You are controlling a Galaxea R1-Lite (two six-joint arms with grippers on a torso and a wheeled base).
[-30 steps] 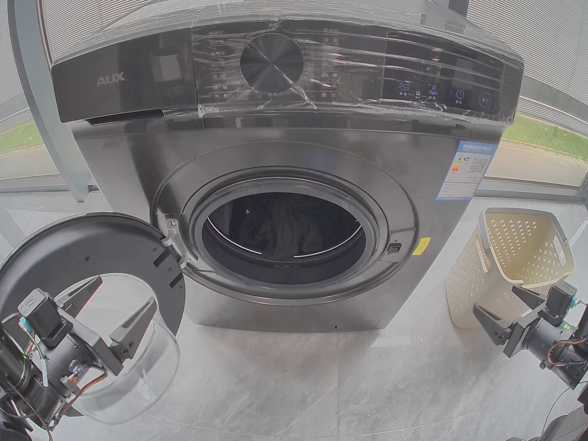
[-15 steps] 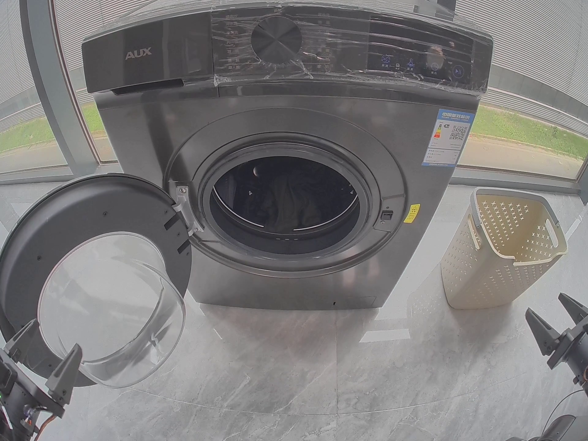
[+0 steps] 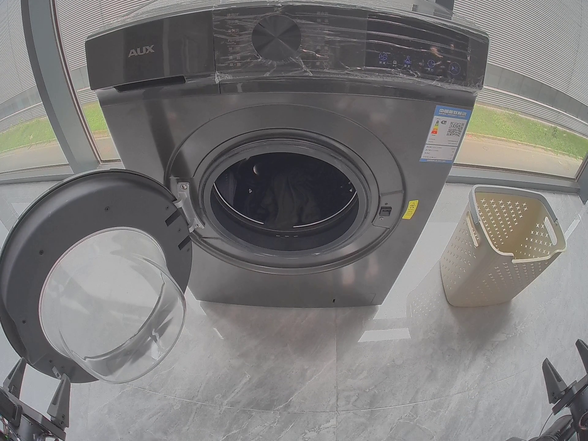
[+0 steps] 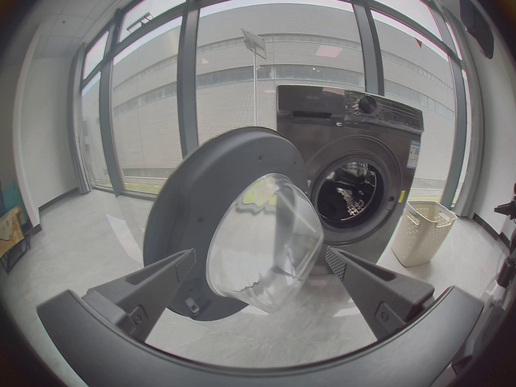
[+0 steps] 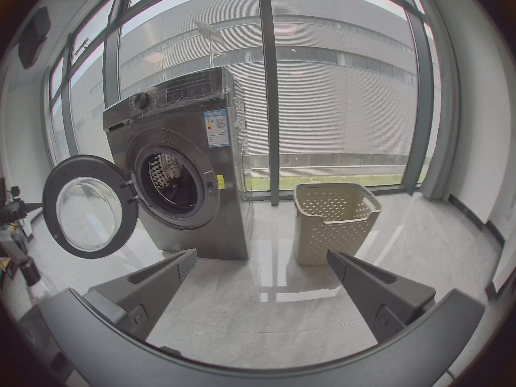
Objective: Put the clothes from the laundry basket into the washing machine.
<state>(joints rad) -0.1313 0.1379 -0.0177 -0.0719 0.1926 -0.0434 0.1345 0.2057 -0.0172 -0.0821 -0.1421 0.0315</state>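
Note:
The grey washing machine (image 3: 282,111) stands ahead with its round door (image 3: 92,277) swung open to the left. Dark clothes (image 3: 288,194) lie inside the drum. The cream laundry basket (image 3: 505,249) stands on the floor to the machine's right, its inside bare as far as I see; it also shows as the basket (image 5: 333,221) in the right wrist view. My left gripper (image 3: 37,387) hangs open low at the left, below the door, holding nothing. My right gripper (image 3: 566,369) is open low at the right, short of the basket. The wrist views show the left gripper (image 4: 260,259) and right gripper (image 5: 262,259) with fingers apart.
Grey tiled floor (image 3: 318,369) spreads in front of the machine. Large windows and a metal pillar (image 3: 49,75) stand behind it. The open door juts out over the floor on the left.
The camera has drawn back from the machine, so it looks smaller. Both grippers have dropped toward the picture's lower corners, still open.

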